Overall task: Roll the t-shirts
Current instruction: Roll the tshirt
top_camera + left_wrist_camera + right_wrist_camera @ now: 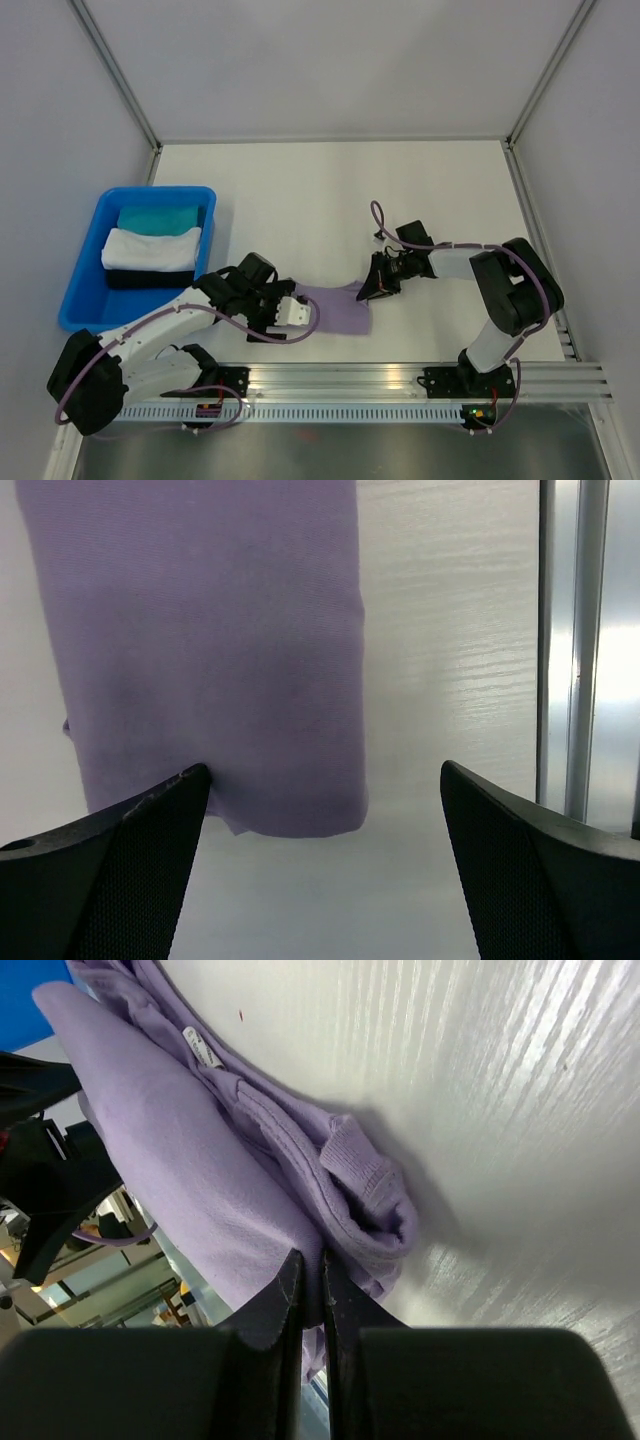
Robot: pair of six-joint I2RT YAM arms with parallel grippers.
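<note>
A lavender t-shirt [338, 308], folded into a narrow strip, lies on the white table near the front edge. My right gripper [373, 287] is shut on the shirt's right end and lifts it a little; in the right wrist view the cloth [230, 1190] is pinched between the closed fingers. My left gripper [298, 312] is open at the shirt's left end. In the left wrist view the shirt's end [210, 650] lies just ahead of the spread fingers, with the left fingertip [185, 790] touching its edge.
A blue bin [85, 280] at the left holds folded teal, white and dark cloths. An aluminium rail [400, 380] runs along the front edge, and it also shows in the left wrist view [575, 650]. Grey walls enclose the table.
</note>
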